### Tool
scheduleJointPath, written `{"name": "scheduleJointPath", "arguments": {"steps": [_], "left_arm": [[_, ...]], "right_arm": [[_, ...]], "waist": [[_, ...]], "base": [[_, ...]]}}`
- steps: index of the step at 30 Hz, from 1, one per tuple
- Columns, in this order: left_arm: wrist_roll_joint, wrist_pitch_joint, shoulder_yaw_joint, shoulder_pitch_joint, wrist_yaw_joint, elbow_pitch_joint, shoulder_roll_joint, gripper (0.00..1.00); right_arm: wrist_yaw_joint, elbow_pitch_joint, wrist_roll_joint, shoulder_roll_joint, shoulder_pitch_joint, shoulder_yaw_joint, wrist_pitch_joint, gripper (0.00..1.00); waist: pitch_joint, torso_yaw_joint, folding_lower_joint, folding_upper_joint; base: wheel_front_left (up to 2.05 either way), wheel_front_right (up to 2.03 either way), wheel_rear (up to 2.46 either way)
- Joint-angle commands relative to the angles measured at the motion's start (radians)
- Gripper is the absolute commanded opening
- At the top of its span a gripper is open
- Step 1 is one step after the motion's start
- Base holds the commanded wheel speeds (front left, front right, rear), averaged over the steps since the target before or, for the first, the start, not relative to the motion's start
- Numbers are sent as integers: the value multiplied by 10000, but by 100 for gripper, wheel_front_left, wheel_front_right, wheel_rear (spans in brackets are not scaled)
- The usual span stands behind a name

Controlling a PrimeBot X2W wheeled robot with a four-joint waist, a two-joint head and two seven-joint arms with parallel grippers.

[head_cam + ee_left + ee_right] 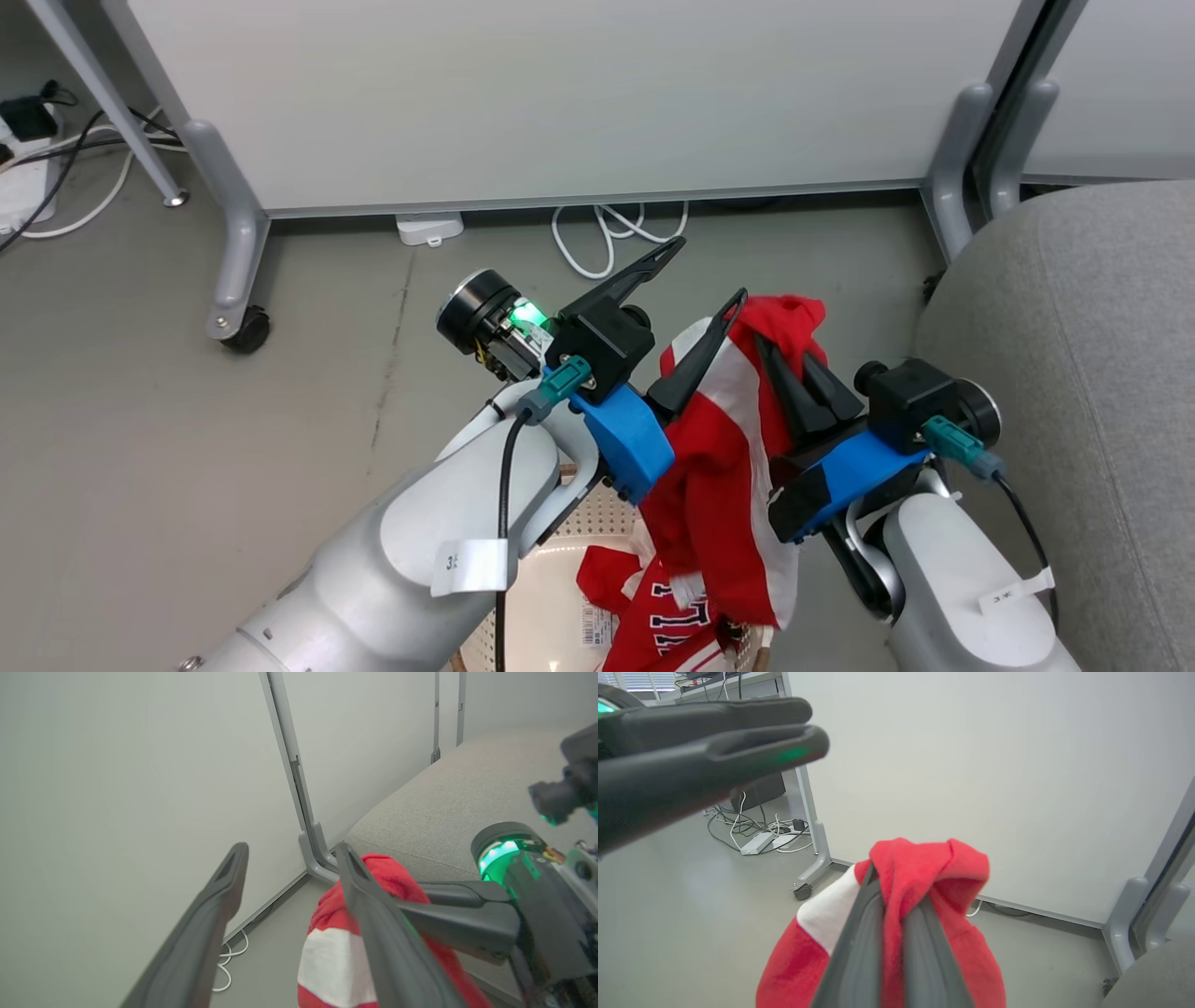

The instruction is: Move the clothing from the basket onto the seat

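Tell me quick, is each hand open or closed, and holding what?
Left hand: open, nothing between its fingers.
Right hand: closed on the red garment, held up above the basket.

A red garment (719,467) with a broad white stripe hangs limp from the right gripper (784,357). Its top is bunched between the closed fingers and its tail trails down into the cream perforated basket (607,518) below. A red jersey (667,611) with block letters lies crumpled there. The big grey seat (1074,373) sits just right of that gripper.
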Motion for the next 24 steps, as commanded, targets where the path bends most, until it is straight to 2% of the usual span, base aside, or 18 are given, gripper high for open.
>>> {"name": "scheduleJointPath", "arguments": {"steps": [1, 9, 24], "left_arm": [[-22, -74, -5, -114, 19, -23, 52, 100], [10, -98, -24, -115, 105, -186, 173, 100], [75, -167, -235, -69, 24, -291, 310, 100]], "right_arm": [[5, -92, -74, -33, -195, -84, -38, 0], [5, -429, -298, -32, -208, -714, -38, 0], [5, -1449, -960, -27, 90, -2272, -38, 0]], "waist": [[77, -116, 0, 0], [358, -734, 0, 0], [791, -2490, 0, 0]], "base": [[0, 0, 0], [0, 0, 0], [0, 0, 0]]}}
